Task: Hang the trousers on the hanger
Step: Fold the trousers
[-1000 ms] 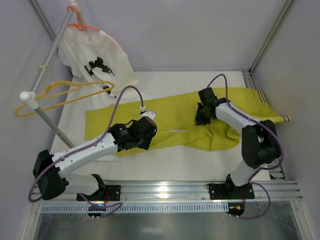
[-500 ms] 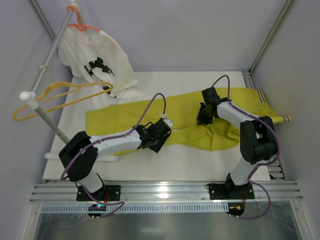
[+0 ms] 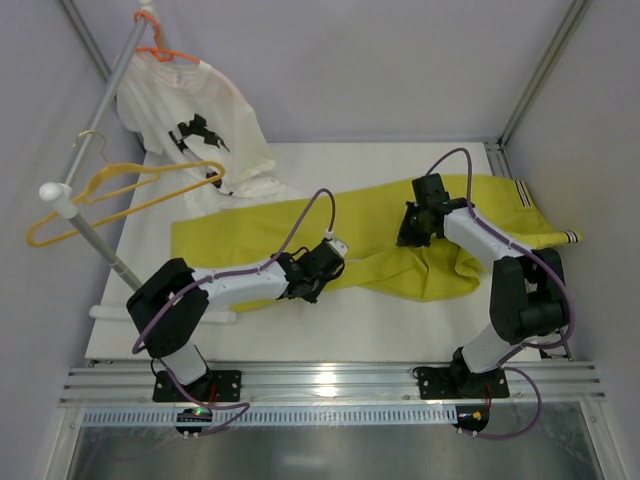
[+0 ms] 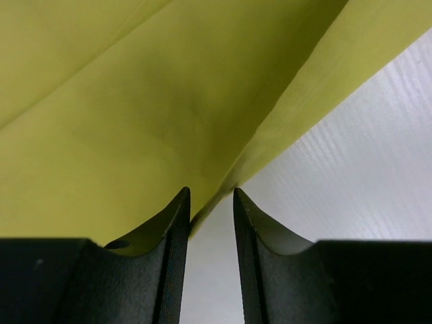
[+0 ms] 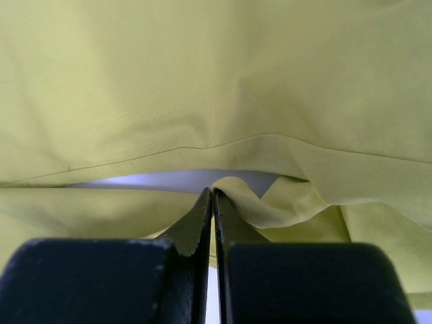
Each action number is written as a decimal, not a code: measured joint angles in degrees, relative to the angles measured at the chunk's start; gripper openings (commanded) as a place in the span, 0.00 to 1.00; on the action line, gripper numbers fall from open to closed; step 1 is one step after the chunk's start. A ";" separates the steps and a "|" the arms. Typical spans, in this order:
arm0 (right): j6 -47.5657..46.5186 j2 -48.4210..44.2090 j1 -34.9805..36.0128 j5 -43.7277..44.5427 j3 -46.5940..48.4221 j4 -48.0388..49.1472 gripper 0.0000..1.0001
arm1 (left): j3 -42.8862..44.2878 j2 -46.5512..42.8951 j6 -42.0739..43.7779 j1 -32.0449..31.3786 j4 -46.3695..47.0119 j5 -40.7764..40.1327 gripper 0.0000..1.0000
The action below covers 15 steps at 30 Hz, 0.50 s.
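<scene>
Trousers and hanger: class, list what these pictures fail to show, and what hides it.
- Top view: left fingers and right fingers on the trousers, hidden under the arms.
- Wrist views: hanger, out of frame.
- Left wrist view: whether the left fingers pinch the cloth edge; too close.

A white T-shirt (image 3: pixel 170 105) with a black print is seen hung on an orange hanger (image 3: pixel 163 51) from a slanted metal rail (image 3: pixel 105 90) at the far left. The rail is tipped with a white cap (image 3: pixel 55 192). The shirt's lower hem is draped onto the far left corner of a white table (image 3: pixel 400 325).
</scene>
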 measured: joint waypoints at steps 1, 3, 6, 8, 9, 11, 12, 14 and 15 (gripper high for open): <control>-0.11 -0.42 -0.28 -0.15 -0.04 -0.02 0.04 | -0.61 -0.15 -0.11 0.00 0.28 0.09 0.26; -0.22 -0.98 -0.79 -0.22 -0.09 -0.02 0.04 | -2.47 -0.76 -0.42 0.02 0.50 0.33 0.18; -0.28 -1.90 -1.27 -0.83 -0.26 -0.09 0.04 | -4.22 -2.64 -1.36 0.00 -0.63 0.46 0.00; -0.35 -3.30 -1.31 -1.57 -1.03 0.04 0.04 | -4.17 -3.91 -2.16 0.00 -1.70 0.22 0.00; -0.35 -4.31 -1.31 -2.10 -1.73 0.17 0.04 | -3.98 -4.87 -3.02 -0.11 -2.95 -0.50 0.00; -0.37 -7.08 -1.16 -2.89 -3.41 0.31 0.04 | -3.30 -6.80 -4.63 -0.15 -5.64 -2.23 0.00; -0.42 -8.83 -0.98 -3.21 -4.35 0.31 0.04 | -2.54 -7.76 -5.53 -0.15 -7.58 -3.45 0.00; -0.50 -12.81 -0.46 -3.85 -6.36 0.09 0.04 | 0.26 -9.38 -7.58 -0.17 -12.50 -5.97 0.00; -0.50 -15.04 -0.20 -4.02 -7.10 -0.42 0.04 | 2.19 -10.43 -8.72 -0.15 -15.21 -7.43 0.00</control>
